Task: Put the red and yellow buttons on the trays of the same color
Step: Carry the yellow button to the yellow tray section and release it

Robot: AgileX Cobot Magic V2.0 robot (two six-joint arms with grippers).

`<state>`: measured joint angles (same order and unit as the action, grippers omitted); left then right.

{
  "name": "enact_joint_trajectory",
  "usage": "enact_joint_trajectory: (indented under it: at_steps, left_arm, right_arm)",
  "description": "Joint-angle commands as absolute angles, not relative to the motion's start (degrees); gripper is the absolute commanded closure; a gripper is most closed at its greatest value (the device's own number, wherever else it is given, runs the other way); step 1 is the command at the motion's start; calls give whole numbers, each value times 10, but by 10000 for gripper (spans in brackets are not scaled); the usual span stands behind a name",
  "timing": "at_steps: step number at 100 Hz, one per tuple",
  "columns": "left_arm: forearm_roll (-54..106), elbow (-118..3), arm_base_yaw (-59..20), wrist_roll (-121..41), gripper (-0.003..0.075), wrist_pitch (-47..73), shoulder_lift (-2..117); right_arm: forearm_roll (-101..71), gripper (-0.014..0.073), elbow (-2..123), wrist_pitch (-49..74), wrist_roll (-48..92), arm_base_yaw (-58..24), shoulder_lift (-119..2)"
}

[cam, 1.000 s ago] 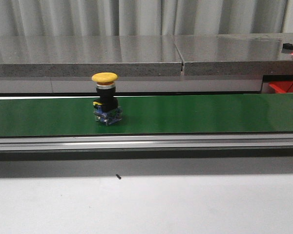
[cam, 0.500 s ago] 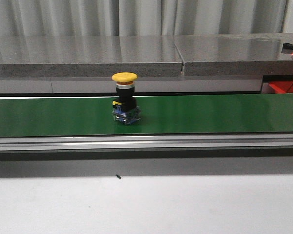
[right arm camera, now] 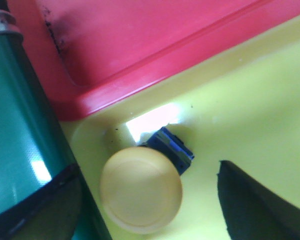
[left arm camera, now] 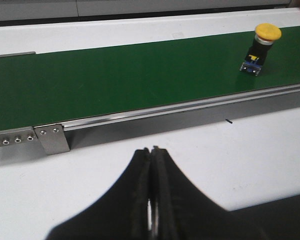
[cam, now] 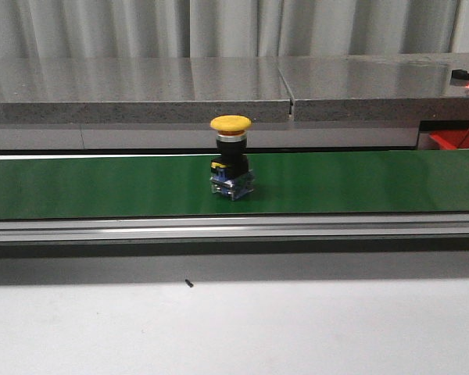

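Nearest to me the white bench (cam: pixel 234 328) lies bare but for a small dark speck (cam: pixel 189 283) at about 7 o'clock from the button. Beyond it runs the silver rail (cam: pixel 234 229) of the conveyor, then the green belt (cam: pixel 102 186).

On the belt a yellow button (cam: pixel 231 168) stands upright, its yellow cap on top, black body and blue base below. It has travelled to the right along the belt since a second ago, when it stood well left of centre; now it sits at about the middle of the front view. Nothing else in the front view has shifted. Behind the belt a grey stone ledge (cam: pixel 141 90) spans the scene, with a pale curtain (cam: pixel 219 27) at 12 o'clock and a red corner (cam: pixel 457 141) at 3 o'clock.

The left gripper (left arm camera: pixel 151 155) hovers over the white bench on the near side of the rail, its black jaws pressed together and holding nothing; the belt's button is far off at 1 o'clock from it.

The right gripper (right arm camera: pixel 155 200) hangs over a yellow tray (right arm camera: pixel 250 115), its dark jaws spread apart, and a second yellow button (right arm camera: pixel 141 189) rests in the tray between them, touched by neither. A red tray (right arm camera: pixel 140 45) lies right against the yellow one.
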<state>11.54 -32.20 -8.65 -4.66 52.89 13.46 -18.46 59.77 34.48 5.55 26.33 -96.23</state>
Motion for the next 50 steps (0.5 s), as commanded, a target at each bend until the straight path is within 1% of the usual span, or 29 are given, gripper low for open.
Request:
enact_joint_trajectory:
  at_steps: [1,30,50]
  left_arm:
    - [127,-337,-92,-41,741,491,140]
    - [127,-337,-92,-41,741,491,140]
    - [127,-337,-92,-41,741,491,140]
  right_arm:
    - [-186,24,609,337,65,267,-934]
    - [-183,24,609,349,65,263,-878]
    - [-178,24,609,355,83,219,-835]
